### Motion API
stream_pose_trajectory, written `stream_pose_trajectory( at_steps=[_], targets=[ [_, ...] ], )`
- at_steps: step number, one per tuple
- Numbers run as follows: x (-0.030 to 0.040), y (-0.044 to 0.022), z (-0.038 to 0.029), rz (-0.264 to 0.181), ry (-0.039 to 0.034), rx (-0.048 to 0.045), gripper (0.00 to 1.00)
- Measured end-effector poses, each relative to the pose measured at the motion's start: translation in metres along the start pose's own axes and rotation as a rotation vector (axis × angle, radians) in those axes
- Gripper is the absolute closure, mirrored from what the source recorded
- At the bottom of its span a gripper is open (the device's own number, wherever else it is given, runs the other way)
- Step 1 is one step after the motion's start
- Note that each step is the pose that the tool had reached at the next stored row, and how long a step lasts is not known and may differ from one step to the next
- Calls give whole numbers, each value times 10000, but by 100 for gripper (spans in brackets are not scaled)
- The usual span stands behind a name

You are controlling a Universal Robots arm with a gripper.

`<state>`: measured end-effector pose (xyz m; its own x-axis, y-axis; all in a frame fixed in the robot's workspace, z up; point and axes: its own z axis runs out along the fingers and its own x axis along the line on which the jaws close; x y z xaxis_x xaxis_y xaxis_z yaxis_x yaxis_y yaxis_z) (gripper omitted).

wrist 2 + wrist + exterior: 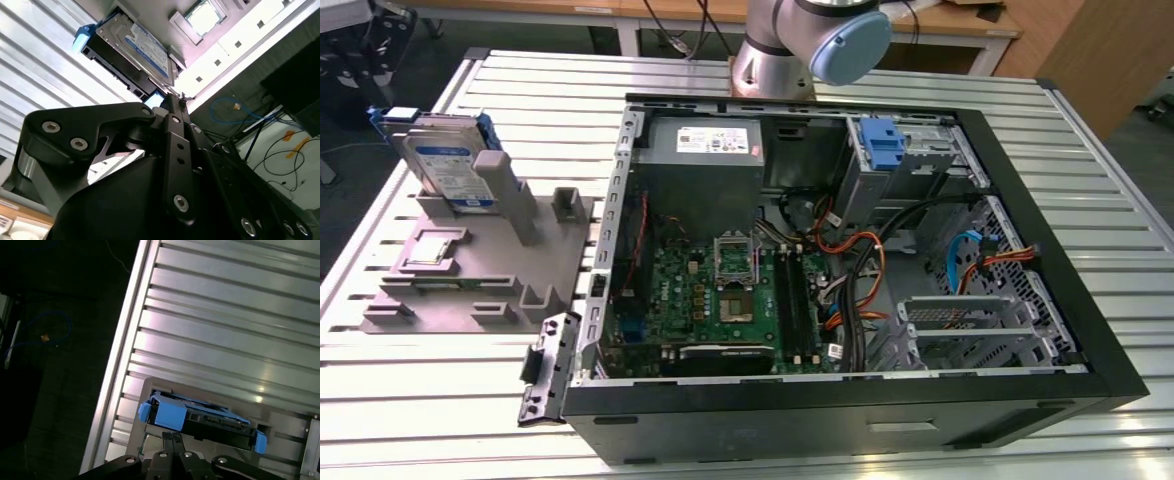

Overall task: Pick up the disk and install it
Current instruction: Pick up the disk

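Observation:
The disk (pixel 447 160) stands on edge in a grey holder (pixel 480 270) at the exterior view's left. It is silver-grey with a white and blue label and a blue bracket along its edges. In the first wrist view the disk (pixel 200 420) appears edge-on, just past my gripper (pixel 172 437). The gripper's two thin fingers are pressed together with nothing between them. The second wrist view has the disk (pixel 142 47) label side up beyond the gripper (pixel 172 102). Gripper and disk are apart.
An open computer case (pixel 1067 340) lies on the slatted metal table (pixel 987 80), with motherboard (pixel 720 300), cables and a grey power supply (pixel 707 140) inside. A blue bracket (pixel 883 145) sits in the drive bay at the back. The arm's base (pixel 774 60) stands behind the case.

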<state>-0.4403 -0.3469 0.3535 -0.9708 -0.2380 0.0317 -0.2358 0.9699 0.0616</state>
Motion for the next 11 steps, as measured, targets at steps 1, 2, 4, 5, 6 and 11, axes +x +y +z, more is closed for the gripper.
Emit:
stream_pose_trajectory(
  at_steps=[1, 2, 4, 5, 6, 11],
  targets=[
    [-1, 4, 0, -55, 3, 2, 90],
    [-3, 10, 0, -72, 6, 3, 90],
    [-9, 26, 2, -97, 4, 4, 90],
    [-11, 35, 3, -108, 5, 4, 90],
    [-14, 42, 4, -122, 6, 5, 90],
    [-15, 44, 7, -752, 45, 25, 90]
  ],
)
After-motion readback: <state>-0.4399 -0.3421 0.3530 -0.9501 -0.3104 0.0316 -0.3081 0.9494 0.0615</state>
